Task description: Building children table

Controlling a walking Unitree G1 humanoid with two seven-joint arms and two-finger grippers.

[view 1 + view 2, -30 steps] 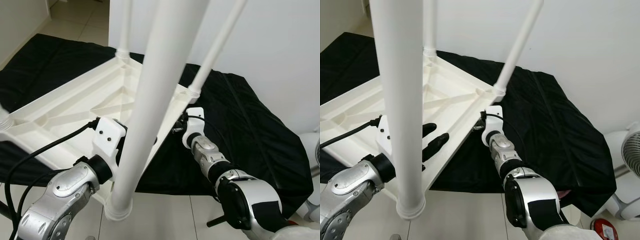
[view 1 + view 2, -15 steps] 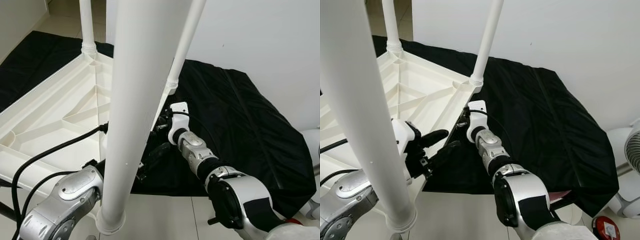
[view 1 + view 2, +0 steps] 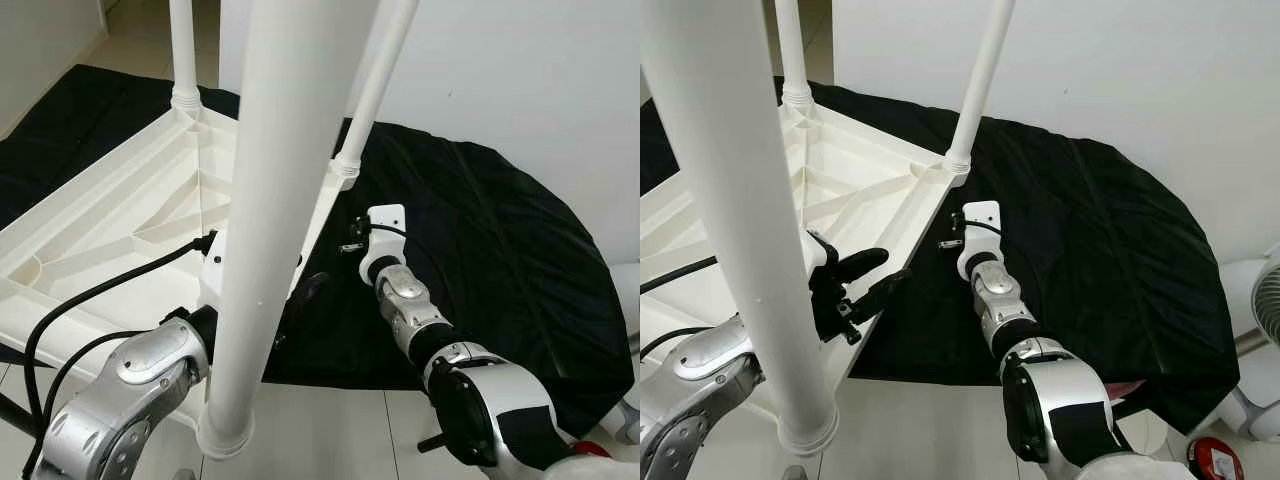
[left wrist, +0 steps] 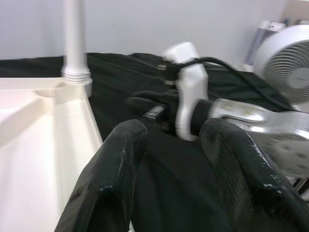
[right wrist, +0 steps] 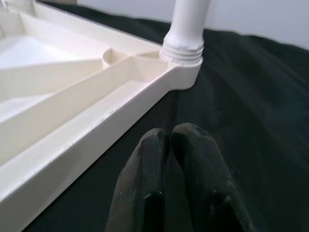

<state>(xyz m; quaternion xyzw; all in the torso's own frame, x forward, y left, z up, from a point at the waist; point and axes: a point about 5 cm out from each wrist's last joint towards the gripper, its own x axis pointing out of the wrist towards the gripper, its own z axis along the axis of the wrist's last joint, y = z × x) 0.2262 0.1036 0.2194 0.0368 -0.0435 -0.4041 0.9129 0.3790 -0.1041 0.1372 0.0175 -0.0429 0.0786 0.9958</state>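
Children table point(image 3: 855, 185) lies upside down on the black cloth point(image 3: 1110, 240), legs up. My left claw point(image 3: 868, 280), fingers apart, hovers at its near edge. My right claw point(image 5: 176, 159), fingers together, just beside the far corner leg point(image 3: 980, 85), not touching.

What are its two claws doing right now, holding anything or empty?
Left gripper: open, holding nothing, beside the upturned white table edge.
Right gripper: shut, empty, above the black cloth near the table's corner leg.
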